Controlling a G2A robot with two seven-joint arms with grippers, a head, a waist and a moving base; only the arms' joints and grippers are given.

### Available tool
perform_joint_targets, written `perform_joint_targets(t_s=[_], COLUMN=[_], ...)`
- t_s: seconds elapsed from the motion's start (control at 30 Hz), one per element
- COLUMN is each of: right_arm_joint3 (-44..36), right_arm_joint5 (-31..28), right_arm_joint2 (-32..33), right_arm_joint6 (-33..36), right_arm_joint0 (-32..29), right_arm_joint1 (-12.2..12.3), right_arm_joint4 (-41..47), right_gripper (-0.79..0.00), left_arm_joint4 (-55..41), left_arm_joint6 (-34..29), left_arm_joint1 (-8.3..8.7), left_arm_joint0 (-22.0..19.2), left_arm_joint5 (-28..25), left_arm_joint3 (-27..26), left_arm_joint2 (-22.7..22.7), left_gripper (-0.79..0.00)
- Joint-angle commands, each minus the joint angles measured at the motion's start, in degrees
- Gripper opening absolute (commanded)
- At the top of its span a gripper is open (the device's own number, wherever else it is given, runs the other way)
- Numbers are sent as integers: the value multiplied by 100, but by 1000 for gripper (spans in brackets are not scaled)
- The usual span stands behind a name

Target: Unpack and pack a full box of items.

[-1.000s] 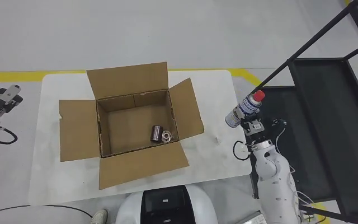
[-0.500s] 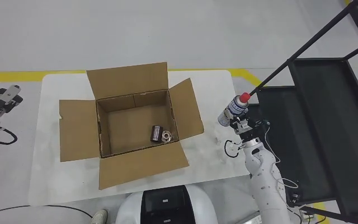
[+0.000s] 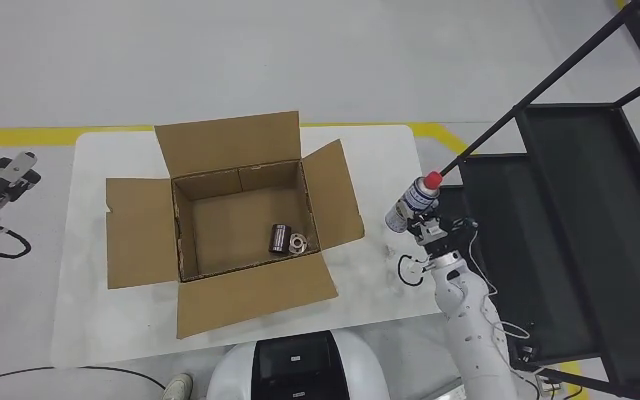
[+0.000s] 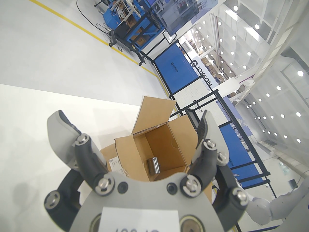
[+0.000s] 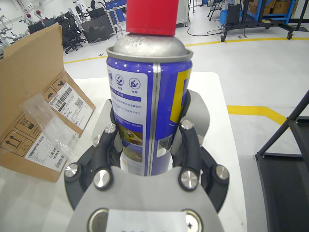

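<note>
Right wrist view: right gripper (image 5: 152, 114) clamped on blue red-capped spray can (image 5: 149, 73), over worktop (image 3: 385, 160) edge, apart from open cardboard box (image 3: 230, 140). Clear raised side flap (image 3: 335, 195) before lowering. Left gripper (image 4: 134, 117) spread open.

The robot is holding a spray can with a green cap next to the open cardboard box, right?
Almost. The cap is red, not green, and the right wrist view shows it clearly. The rest is right: the right end effector holds the spray can next to the open cardboard box.
</note>
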Motion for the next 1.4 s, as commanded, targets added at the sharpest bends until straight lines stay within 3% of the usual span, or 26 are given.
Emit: perform_joint_targets(t_s=[0.0, 0.27, 0.47, 0.9, 1.37], right_arm_joint3=[185, 1045, 1875, 4029, 5137], right_arm_joint5=[50, 240, 720, 1366, 1879], right_arm_joint2=[-32, -256, -356, -611, -897], right_arm_joint6=[-157, -1314, -2183, -3006, -3409], right_arm_joint0=[33, 369, 855, 2212, 2797], right_arm_joint1=[18, 92, 175, 276, 258], right_arm_joint4=[-85, -568, -1067, -1266, -1183], right_gripper=[-785, -785, -785, -785, -785], left_arm_joint4=[0, 0, 0, 0, 0], left_arm_joint6=[0, 0, 0, 0, 0], left_arm_joint1=[0, 0, 0, 0, 0], left_arm_joint0=[0, 0, 0, 0, 0], left_arm_joint5=[0, 0, 0, 0, 0], left_arm_joint3=[0, 0, 0, 0, 0], left_arm_joint2=[0, 0, 0, 0, 0], left_gripper=[0, 0, 0, 0, 0])
